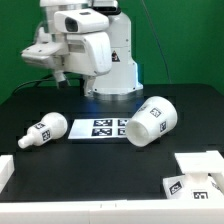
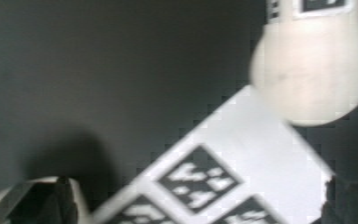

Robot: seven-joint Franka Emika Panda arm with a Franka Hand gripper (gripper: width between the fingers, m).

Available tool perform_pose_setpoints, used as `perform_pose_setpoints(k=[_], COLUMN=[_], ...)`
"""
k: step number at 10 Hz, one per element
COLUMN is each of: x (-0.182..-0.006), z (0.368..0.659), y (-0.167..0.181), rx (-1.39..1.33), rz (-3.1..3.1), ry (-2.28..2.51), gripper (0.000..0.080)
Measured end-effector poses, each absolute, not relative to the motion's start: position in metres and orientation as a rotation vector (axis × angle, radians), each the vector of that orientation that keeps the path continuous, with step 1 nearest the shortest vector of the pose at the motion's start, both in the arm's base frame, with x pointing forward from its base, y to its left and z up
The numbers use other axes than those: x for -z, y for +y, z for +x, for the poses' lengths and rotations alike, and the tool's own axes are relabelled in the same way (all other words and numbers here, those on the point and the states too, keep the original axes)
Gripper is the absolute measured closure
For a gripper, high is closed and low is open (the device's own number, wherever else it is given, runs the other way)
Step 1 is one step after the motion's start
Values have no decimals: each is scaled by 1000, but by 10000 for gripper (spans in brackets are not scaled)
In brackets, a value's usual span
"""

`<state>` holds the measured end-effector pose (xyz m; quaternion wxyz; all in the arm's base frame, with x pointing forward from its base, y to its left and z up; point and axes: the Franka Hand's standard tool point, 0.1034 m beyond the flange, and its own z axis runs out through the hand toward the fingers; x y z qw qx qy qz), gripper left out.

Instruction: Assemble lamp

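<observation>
Bulb lies on its side just beside the marker board, near the gripper, whose jaws stand apart and empty. It is probably light, stiff, smooth plastic (apt to roll), best pinched across its neck.

To me the bulb looks like smooth white plastic with a soft sheen. The shade and base share that plastic look. The black surface is matt; the marker board seems paper-like.
</observation>
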<state>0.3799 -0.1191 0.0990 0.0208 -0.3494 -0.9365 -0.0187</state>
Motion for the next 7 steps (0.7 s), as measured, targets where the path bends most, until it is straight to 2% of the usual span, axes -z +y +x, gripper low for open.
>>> perform_pose_setpoints(k=[4, 7], x=[-94, -78], z=[380, 376], y=[-125, -153], rx=[43, 46], rz=[-984, -907], ry=[-2928, -2927], gripper=[100, 100])
